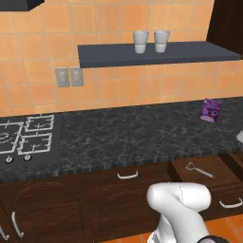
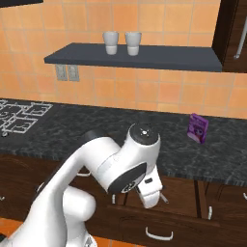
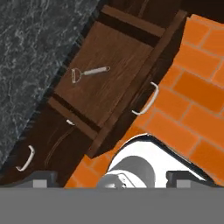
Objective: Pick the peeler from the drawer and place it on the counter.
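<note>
Fingers (image 3: 40, 178) sit spread wide and empty, well above the open drawer (image 3: 105, 74). Lower straight over the peeler (image 3: 89, 72), aligning across its slim handle, then close and lift toward the counter (image 1: 142, 133).

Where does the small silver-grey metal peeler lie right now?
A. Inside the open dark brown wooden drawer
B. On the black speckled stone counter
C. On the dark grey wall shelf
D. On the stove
A: the small silver-grey metal peeler lies flat on the reddish-brown floor of the open dark brown wooden drawer, below the black speckled stone counter.
</note>
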Controlling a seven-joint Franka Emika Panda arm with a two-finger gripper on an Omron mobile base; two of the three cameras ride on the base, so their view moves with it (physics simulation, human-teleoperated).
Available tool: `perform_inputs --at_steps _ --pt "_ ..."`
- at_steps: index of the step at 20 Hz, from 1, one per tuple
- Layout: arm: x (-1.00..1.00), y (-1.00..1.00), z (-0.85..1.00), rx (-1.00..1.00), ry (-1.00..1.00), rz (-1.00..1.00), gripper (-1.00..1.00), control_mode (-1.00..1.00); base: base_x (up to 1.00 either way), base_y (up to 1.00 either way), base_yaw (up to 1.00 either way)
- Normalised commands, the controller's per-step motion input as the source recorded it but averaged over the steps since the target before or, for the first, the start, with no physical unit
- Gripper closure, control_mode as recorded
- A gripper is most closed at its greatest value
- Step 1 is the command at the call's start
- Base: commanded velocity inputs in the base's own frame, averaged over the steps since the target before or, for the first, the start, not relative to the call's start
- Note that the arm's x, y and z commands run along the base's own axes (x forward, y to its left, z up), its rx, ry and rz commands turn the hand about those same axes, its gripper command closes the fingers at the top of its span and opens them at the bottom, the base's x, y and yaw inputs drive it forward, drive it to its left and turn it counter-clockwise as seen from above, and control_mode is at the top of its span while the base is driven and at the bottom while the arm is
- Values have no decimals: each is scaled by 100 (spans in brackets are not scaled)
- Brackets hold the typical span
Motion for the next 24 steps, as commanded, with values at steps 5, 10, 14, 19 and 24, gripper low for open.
perform_inputs --at_steps 5,10,14,19,24 --pt "-9 -90 -86 26 36 -48 -100 -100 0 0 0" --pt "34 -24 -68 29 33 -25 -100 -100 0 0 0" --pt "48 -23 -60 22 7 -1 -100 -100 0 0 0" --pt "24 -4 -53 0 0 0 -100 -100 0 0 0" --pt "15 0 -47 -12 -2 0 -100 -100 0 0 0"
